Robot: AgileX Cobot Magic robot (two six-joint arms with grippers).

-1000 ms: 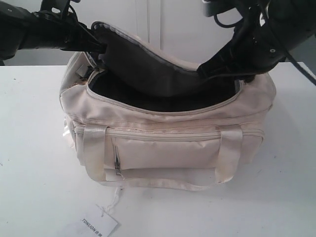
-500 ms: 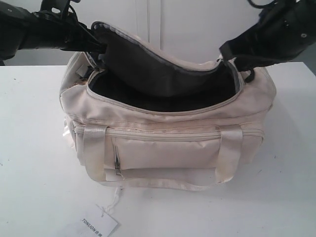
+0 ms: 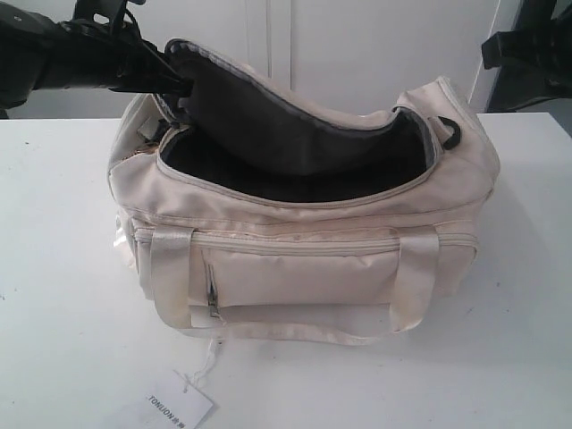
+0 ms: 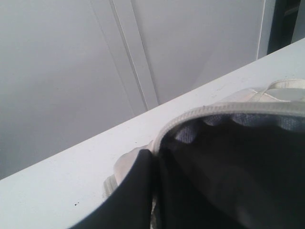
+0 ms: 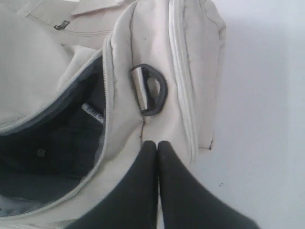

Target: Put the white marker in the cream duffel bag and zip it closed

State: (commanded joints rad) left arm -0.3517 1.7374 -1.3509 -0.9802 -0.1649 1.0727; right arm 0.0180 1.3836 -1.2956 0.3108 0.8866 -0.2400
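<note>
The right gripper has its jaws pressed together on nothing. It hangs just off the right end of the cream duffel bag, above the black D-ring. The left gripper is clenched on the left edge of the bag's zipper flap, holding it raised so the mouth gapes. The white marker shows inside the open bag, partly under the rim. With the right jaws empty beside the opening and the marker inside, the step in hand is the closing. The left arm should lay the flap down flat over the mouth so both rows of teeth meet without a fold. It should keep light tension toward the bag's left end while the right jaws take the pull and run it along the curve. I cannot pick out that pull, so it has to be found first. The main compartment stands open, showing the lining and the white marker. The front pocket's zip looks closed, its contents unseen. A paper tag lies on the table in front of the bag, tied to it by a cord.
</note>
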